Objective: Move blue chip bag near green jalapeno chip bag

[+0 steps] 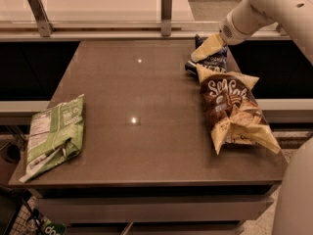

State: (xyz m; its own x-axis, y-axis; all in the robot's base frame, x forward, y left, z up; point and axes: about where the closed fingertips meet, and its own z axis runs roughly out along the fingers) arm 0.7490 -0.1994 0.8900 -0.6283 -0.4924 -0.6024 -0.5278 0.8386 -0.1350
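Note:
The blue chip bag (211, 61) is small and dark navy. It lies at the far right of the table, touching the top end of the brown-and-yellow bag. The gripper (207, 48) hangs from the white arm (254, 11) that comes in from the upper right. Its cream tip is right over the blue bag's upper left part and hides some of it. I cannot see whether it touches the bag. The green jalapeno chip bag (55, 133) lies flat at the table's front left corner, its white label panel facing left.
A large brown-and-yellow chip bag (232, 111) lies along the table's right side, between the blue bag and the front edge. The dark table (137, 146) has a rail with two metal posts (166, 6) along its back edge. The robot's white body (296, 195) stands at the lower right.

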